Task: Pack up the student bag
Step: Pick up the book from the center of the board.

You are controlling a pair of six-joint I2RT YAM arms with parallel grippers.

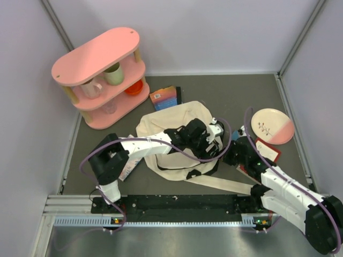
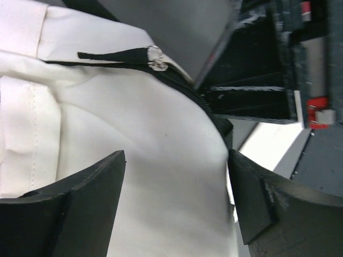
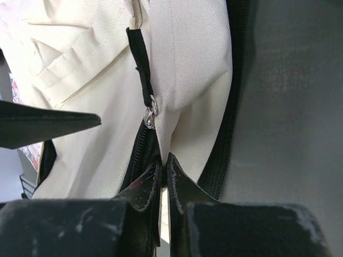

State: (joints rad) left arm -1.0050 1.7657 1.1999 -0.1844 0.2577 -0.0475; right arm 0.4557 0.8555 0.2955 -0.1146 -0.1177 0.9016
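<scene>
The bag (image 1: 161, 120) lies in the middle of the top view, and its edge could slip free.
The cloth beside the zipper pull (image 3: 151, 115) is pinched by the right gripper (image 3: 163, 167), fingers pressed together. The left gripper (image 2: 177, 160) is spread wide over the bag, holding nothing. If the thin pinch is lost, the cloth may go slack — and the pull may be missed.

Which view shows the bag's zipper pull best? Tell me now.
Right wrist: the zipper pull hangs centred, just above the shut fingers. Left wrist shows it near the upper edge. In the top view, the arms cover it.
</scene>
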